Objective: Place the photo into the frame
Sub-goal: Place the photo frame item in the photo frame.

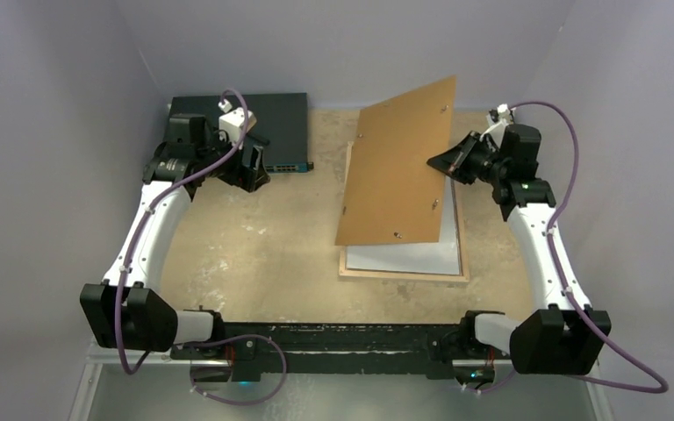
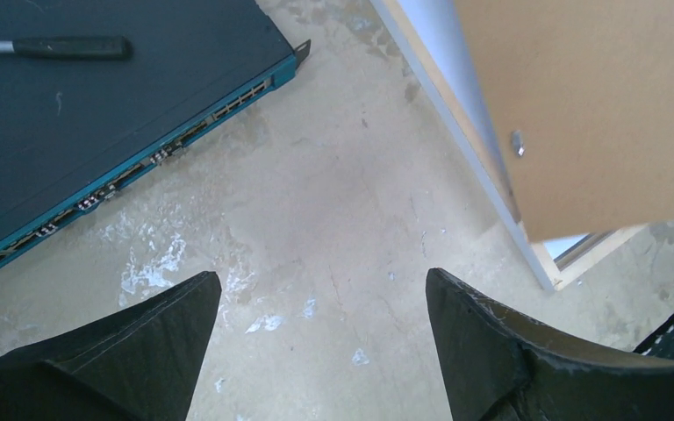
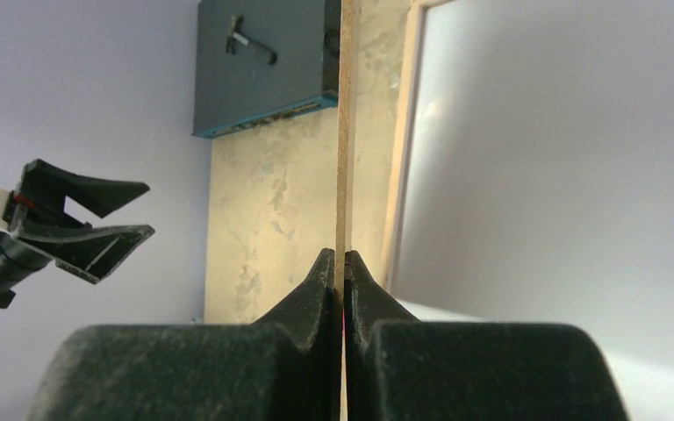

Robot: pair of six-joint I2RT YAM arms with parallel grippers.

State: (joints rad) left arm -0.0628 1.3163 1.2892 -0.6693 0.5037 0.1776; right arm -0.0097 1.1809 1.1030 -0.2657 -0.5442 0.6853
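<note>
At the far left of the table [image 1: 263, 254] a dark flat box [image 1: 276, 123] with a row of ports along its teal front edge lies against the back wall. A black-handled tool [image 2: 70, 46] rests on its top. Just beside the box's near right corner hangs the left gripper [image 2: 319, 281], its jaws spread wide over bare tabletop and holding nothing.

Right of centre, the brown backing board [image 1: 399, 167] stands tilted, with its right side lifted clear and small metal tabs showing on its face. Under it the frame [image 1: 404, 275] lies flat on the table with its light wood back upward. Its near edge and right side stick out past the board. Inside that wooden border a plain white sheet [image 1: 404, 256] shows, which looks like the photo lying face down in the frame, though its printed side cannot be seen.

At the right, the right gripper [image 3: 342, 259] has its jaws pressed together on the board's thin right edge, pinching it and holding the panel raised above the frame.
</note>
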